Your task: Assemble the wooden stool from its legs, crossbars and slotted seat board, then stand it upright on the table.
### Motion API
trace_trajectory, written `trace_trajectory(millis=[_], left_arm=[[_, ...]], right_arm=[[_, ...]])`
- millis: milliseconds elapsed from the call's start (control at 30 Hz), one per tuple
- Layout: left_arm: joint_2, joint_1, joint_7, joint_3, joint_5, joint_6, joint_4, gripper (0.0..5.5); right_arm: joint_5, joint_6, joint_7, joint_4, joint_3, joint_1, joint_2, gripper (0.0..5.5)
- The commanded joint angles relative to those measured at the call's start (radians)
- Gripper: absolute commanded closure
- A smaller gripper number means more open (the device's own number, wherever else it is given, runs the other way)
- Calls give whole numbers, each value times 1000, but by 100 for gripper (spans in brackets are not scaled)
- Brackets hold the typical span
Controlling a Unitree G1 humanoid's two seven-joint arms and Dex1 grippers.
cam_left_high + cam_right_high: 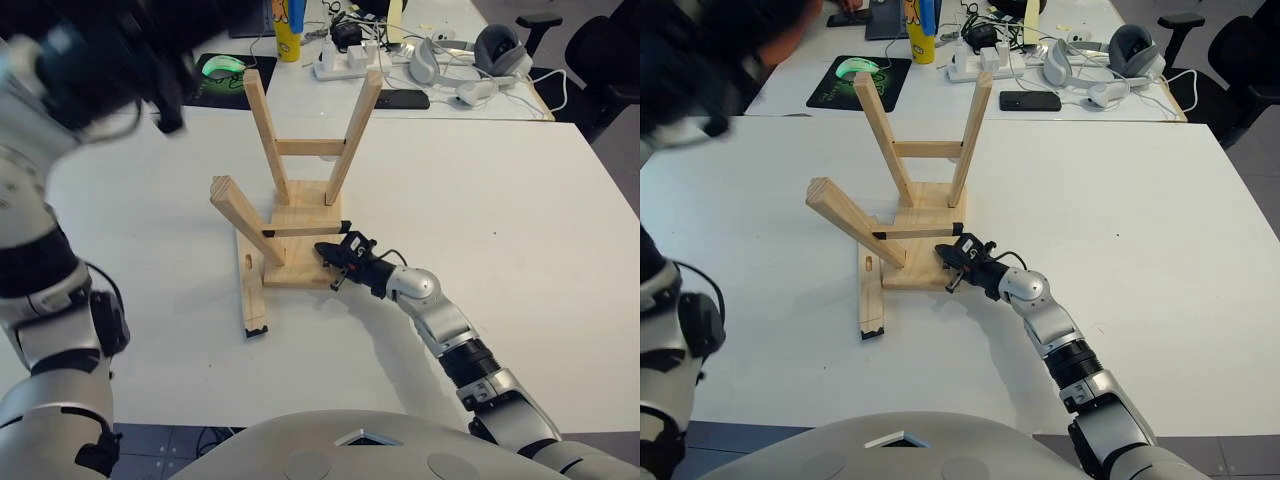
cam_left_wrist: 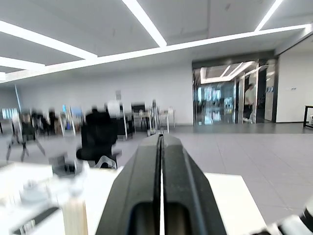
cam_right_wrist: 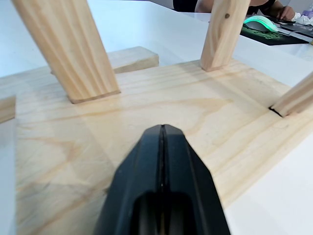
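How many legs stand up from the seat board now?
3. The far left leg and far right leg, joined by a crossbar, and a tilted leg at the seat board's near left. Another wooden piece lies flat on the table beside it, possibly a fourth.

A slotted wooden seat board lies flat left of centre on the white table. Two upright wooden legs joined by a short wooden crossbar rise from its far half. A third wooden leg leans left over the near half. A loose wooden leg lies along the board's left edge. The right black claw sits at the board's near right corner, fingers together. A black phone lies on the desk behind.
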Motion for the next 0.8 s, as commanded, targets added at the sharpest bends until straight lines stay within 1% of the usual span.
trace_trajectory(millis=[33, 67, 133, 267, 333, 400, 467, 533, 567, 633, 700, 733, 800], left_arm=[[14, 212, -132, -207, 237, -155, 8, 548], [-5, 182, -126, -211, 234, -157, -13, 548], [-46, 83, -76, -173, 174, -137, -45, 548], [-99, -195, 64, -35, -6, -110, -25, 548], [-72, -300, 90, 15, -46, -103, 11, 548], [-16, -372, 84, 48, -43, -95, 50, 548], [33, -411, 58, 57, -13, -94, 94, 548], [51, -399, 39, 57, 0, -83, 126, 548], [58, -366, 22, 43, 13, -80, 126, 548], [53, -206, -17, -10, 23, -54, 92, 548], [71, 30, -117, -158, 127, -98, 56, 548], [95, 124, -172, -254, 203, -143, 45, 548], [122, 237, -254, -416, 364, -263, 69, 548]], right_arm=[[-126, 209, 16, 163, 79, 103, -76, 550], [-128, 211, 17, 160, 82, 103, -79, 550], [-132, 214, 25, 164, 89, 97, -85, 550], [-137, 215, 26, 189, 103, 99, -88, 550], [-135, 214, 20, 193, 105, 102, -85, 550], [-132, 214, 15, 192, 106, 105, -81, 550], [-128, 215, 7, 188, 103, 113, -82, 550], [-125, 217, 2, 181, 100, 122, -84, 550], [-124, 218, 1, 178, 99, 124, -84, 550], [-125, 219, 5, 176, 103, 121, -86, 550], [-127, 225, 9, 171, 108, 117, -86, 550], [-127, 228, 11, 169, 110, 114, -86, 550], [-127, 233, 16, 168, 115, 113, -86, 550]])
